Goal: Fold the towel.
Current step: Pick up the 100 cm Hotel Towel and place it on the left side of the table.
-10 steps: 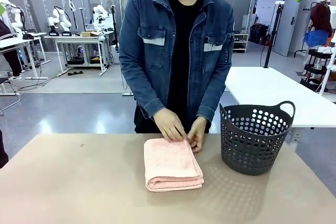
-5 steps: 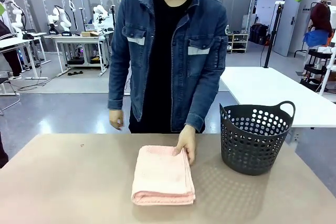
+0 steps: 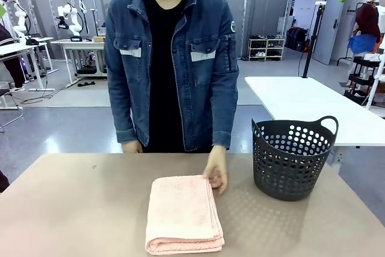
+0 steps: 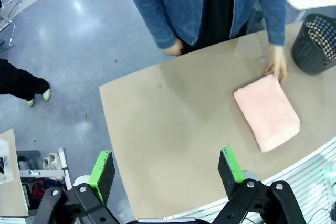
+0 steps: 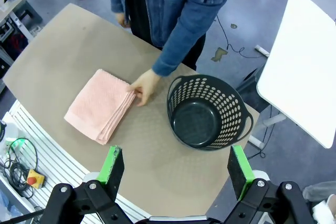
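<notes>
Lab room in the background, tan surface [image 3: 72,209] in front of me, a person in a denim jacket standing at its far edge. The towel [image 3: 183,213] is lying folded into a thick rectangle near the middle of the surface, left of the dark basket [image 3: 293,157] and apart from it.

What has just changed: a second ago both of the person's hands were pressing on the far edge of the towel; now only one hand [image 3: 216,174] is touching its far right corner, and the other hand [image 3: 131,146] is hanging back at the surface's edge. The towel has also slid toward my side and a bit to my left, and the person has stepped the same way. I'm reading that as the fold being basically done and the bundle being pushed over to me, with the basket sitting empty beside it.

My left pincer [image 4: 167,167] is hanging high above the surface, jaws spread wide, grasping nothing, touching nothing. My right pincer [image 5: 177,171] is the same: fully released, empty, hovering well above basket and towel.
</notes>
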